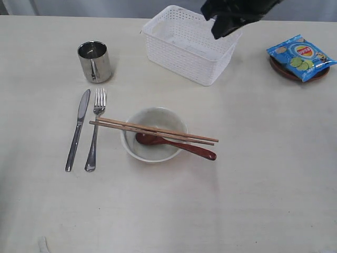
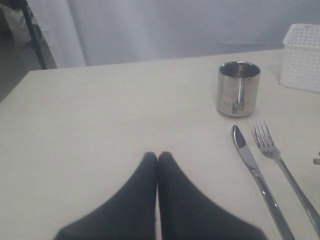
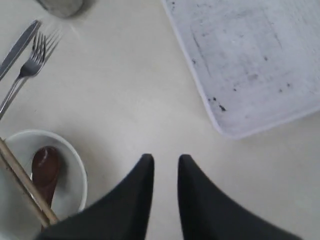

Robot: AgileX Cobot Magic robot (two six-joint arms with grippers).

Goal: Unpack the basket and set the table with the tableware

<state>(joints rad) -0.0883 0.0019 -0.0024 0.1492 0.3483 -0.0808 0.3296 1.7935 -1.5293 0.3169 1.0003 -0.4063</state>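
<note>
Left jaws together, empty, right jaws slightly parted, empty, above table (image 3: 125, 100)

We see the left gripper (image 2: 158, 156) and the right gripper (image 3: 166, 159) both in matte black, each with two smooth fingers (image 2: 135, 205) tapering to points.

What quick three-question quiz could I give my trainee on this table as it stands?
1. True or false: the basket holds cutlery.
2. What lies across the rim of the bowl? A) a ladle B) chopsticks C) a straw
3. Fill in: the chip bag sits on the ___.
Key: 1 false; 2 B; 3 plate.
</note>
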